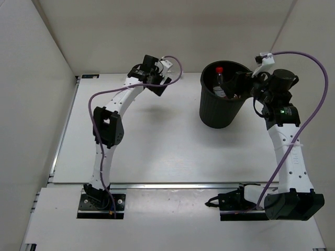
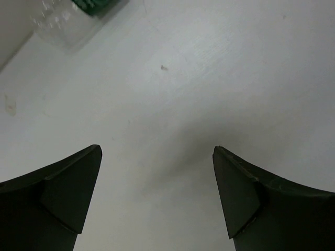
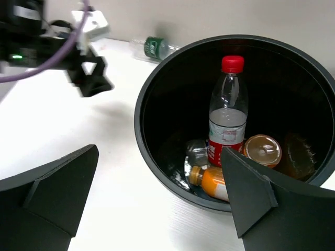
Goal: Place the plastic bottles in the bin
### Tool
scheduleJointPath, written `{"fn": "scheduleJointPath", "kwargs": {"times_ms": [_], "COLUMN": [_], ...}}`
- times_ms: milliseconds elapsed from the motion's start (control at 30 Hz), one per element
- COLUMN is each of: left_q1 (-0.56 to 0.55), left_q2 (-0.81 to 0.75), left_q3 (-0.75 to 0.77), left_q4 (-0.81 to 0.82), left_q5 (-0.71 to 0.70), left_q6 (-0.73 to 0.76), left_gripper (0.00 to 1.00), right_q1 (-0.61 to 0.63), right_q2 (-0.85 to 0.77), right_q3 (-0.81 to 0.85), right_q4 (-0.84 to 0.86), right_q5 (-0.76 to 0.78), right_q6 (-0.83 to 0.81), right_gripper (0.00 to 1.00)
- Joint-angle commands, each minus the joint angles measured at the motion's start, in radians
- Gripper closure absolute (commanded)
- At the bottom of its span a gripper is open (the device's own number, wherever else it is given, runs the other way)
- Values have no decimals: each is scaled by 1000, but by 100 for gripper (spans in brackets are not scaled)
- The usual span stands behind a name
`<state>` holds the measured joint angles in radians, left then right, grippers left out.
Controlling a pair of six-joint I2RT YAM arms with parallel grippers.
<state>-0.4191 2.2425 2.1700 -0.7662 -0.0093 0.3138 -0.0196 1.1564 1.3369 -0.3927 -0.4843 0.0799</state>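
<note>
– Right gripper, state?
– Jaws spread wide, nothing between them. Top view: it hangs at the 3 o'clock rim of the black bin, and its camera looks down into the opening.
– Left gripper?
– Also spread, empty. Only bare white table shows between its fingers. Top view puts it at about 11 o'clock from the table's middle, near the back wall.
– Bin position?
– About 1 o'clock from the table's middle, upright.
– Contents?
– Right wrist view: clear bottle with red cap and red label stands upright near the middle of the bin floor. At its 7 o'clock a stubby orange bottle lies on its side. At its 4 o'clock, just beside it, a second orange bottle turns a round end toward the camera. Small clear item at 8 o'clock; cannot tell what it is. Orange shape against the 3 o'clock wall, too dim to name.
– Anything outside the bin?
– One: clear bottle with green label, on its side on the table by the back wall, at 11 o'clock of the bin in the right wrist view. Left wrist view shows it in the top left corner, well apart from the left fingers.
</note>
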Motion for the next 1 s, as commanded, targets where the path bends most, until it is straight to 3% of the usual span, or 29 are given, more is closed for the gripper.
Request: {"fn": "scheduleJointPath", "kwargs": {"times_ms": [0,133,333,433,667,767,967], "left_q1": [20,92,80,68,80,71,94], "left_q2": [90,257,371,385,471,511,632], "left_q3": [220,402,396,343,367,376,462], "left_q4": [-9,102,450,630,876,964,1122], "left_q5": [58,198,11,-15,39,14,11], "left_q6": [139,35,-42,-58,-211,-211,-418], "left_gripper": [2,1,1,1,2,2,1], "right_q1": [-54,-123,-232,-266,-283,-290,-276], "right_q2": [-11,20,58,92,134,155,189], "right_q3": [-15,-86,-168,-156,-148,-147,-130], "right_q4": [72,222,449,456,497,500,508], "right_q5": [-158,-291,-451,-497,-522,-520,-507], "right_q6": [75,162,356,394,465,494,535], "right_gripper": [1,1,1,2,3,4,5]}}
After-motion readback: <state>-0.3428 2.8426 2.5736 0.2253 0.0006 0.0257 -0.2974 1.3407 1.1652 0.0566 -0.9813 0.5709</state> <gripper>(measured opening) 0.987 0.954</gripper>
